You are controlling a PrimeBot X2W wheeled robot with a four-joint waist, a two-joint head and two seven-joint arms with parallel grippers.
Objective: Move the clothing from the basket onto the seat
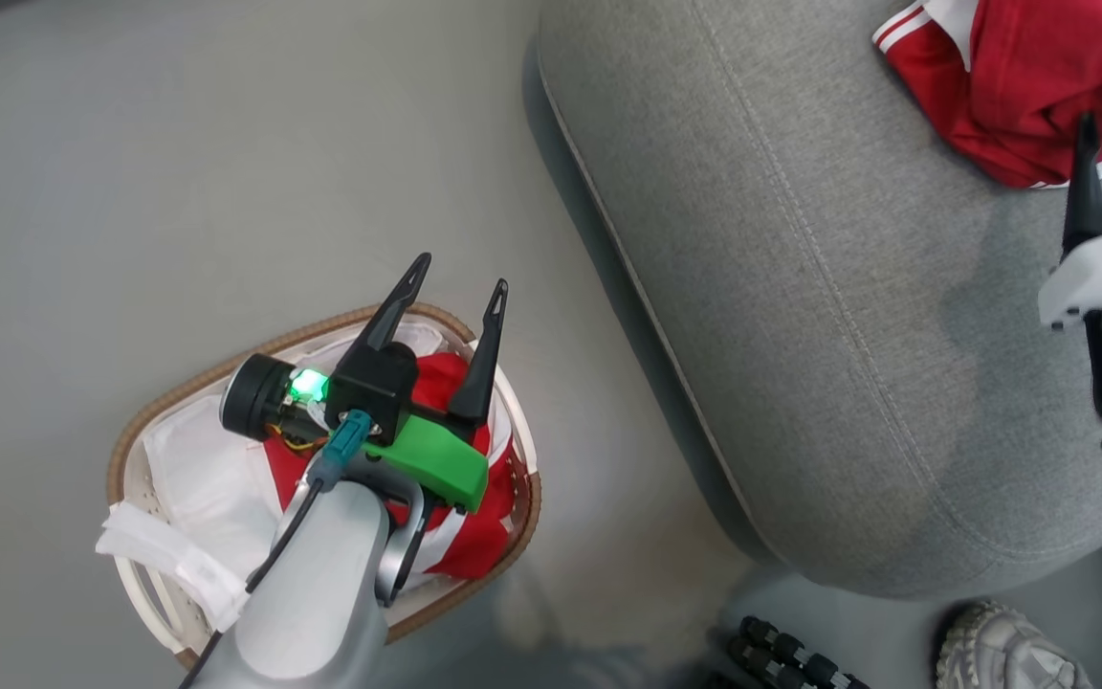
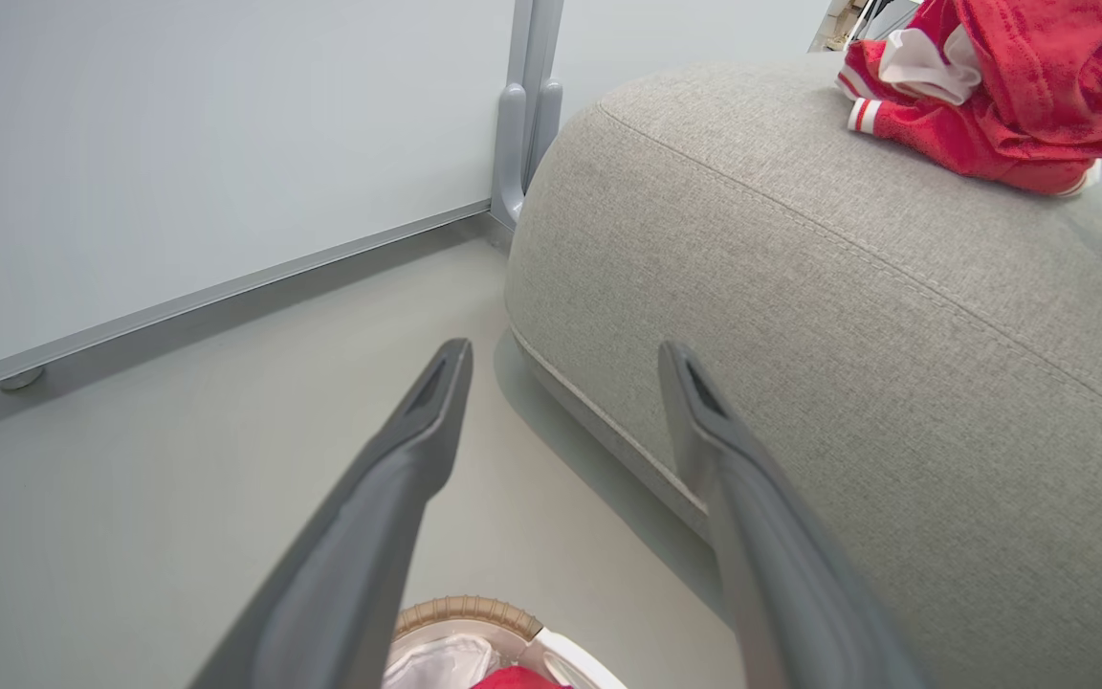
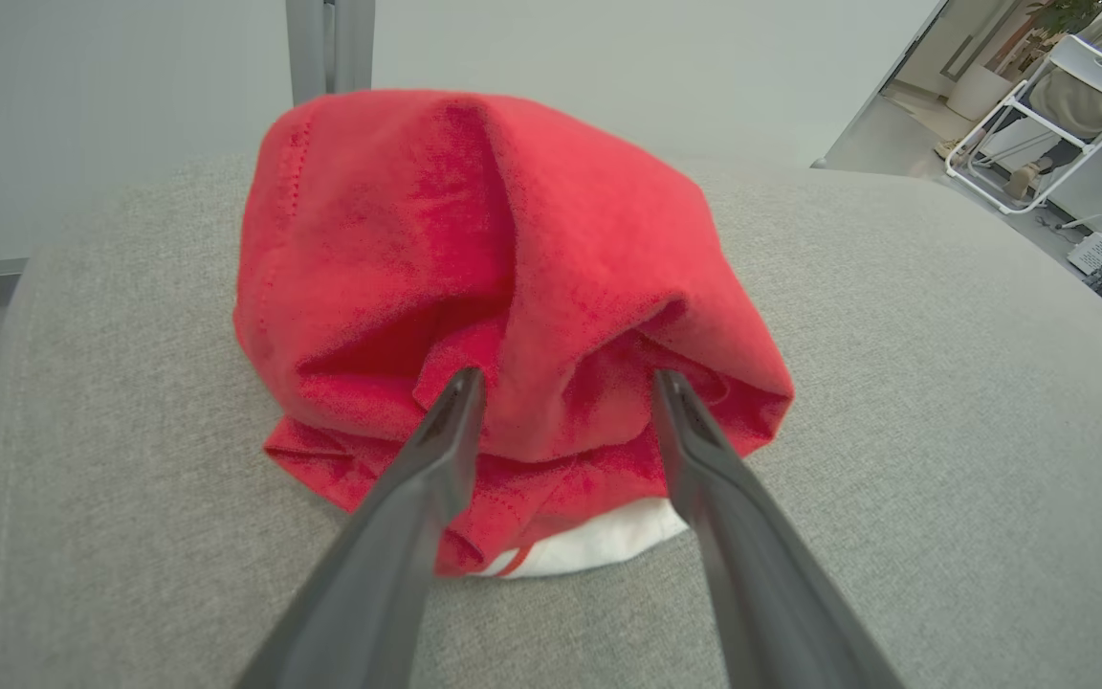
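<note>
One red garment (image 1: 479, 541) lies in the basket (image 1: 216, 368) on its white liner (image 1: 197, 469), partly hidden under my left arm. My left gripper (image 1: 462, 272) hangs open and empty above the basket, its fingers pointing over the far rim (image 2: 460, 608) towards the floor. The other red garment (image 1: 1020, 67), with white stripes, lies heaped on the grey seat (image 1: 800, 335). My right gripper (image 3: 565, 378) is open over the seat (image 3: 943, 431), and its fingertips reach the near side of that heap (image 3: 474, 268).
Grey floor separates the basket from the seat's rounded edge (image 2: 608, 421). A pale shoe (image 1: 1001, 651) and a black ribbed object (image 1: 790, 660) are on the floor below the seat. A wall panel with a grey post (image 2: 527, 115) stands behind. A white folding chair (image 3: 1039, 124) stands far off.
</note>
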